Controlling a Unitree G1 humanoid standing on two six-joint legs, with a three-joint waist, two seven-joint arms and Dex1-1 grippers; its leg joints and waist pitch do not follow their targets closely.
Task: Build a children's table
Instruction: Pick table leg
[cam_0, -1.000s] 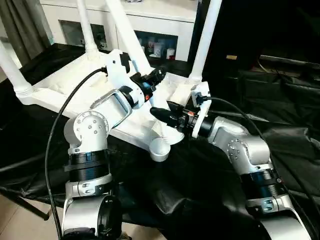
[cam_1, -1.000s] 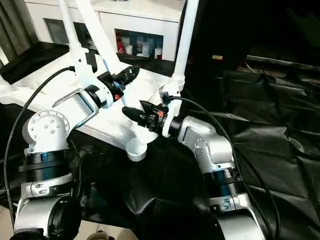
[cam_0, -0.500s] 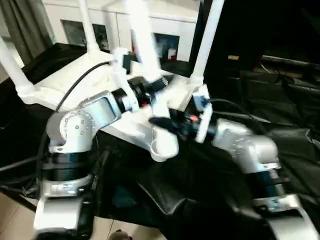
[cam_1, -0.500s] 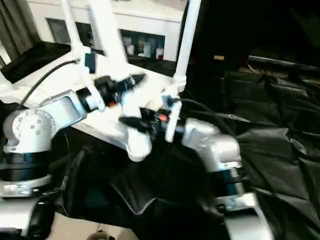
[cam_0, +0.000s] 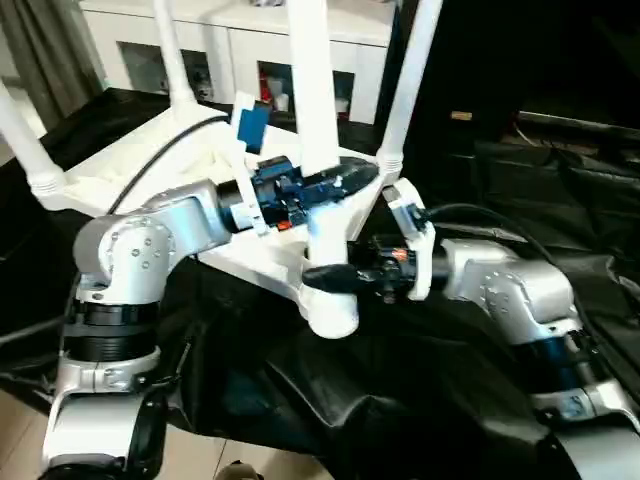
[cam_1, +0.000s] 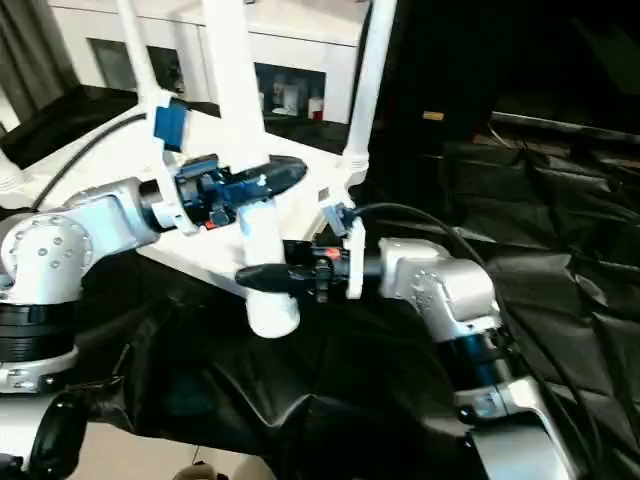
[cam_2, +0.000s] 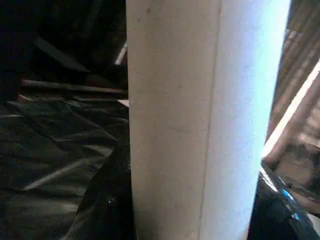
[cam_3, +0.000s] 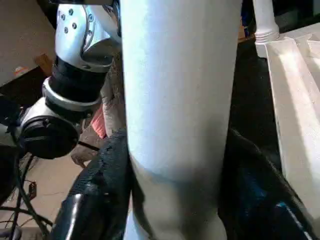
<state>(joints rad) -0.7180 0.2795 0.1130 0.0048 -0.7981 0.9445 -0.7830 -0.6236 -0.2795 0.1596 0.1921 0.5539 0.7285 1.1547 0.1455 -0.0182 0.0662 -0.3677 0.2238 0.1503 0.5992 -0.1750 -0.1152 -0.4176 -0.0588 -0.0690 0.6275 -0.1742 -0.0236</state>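
The leg (cam_0: 318, 130) now stands upright, both tools gripping it.

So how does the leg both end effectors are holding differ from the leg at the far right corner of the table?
The held leg has the left end effector and right end effector closed around it; the far right leg is untouched. The held leg stands at the near corner, the other behind it. Both are white tapered tubes, only the far right one rising from the upturned tabletop.
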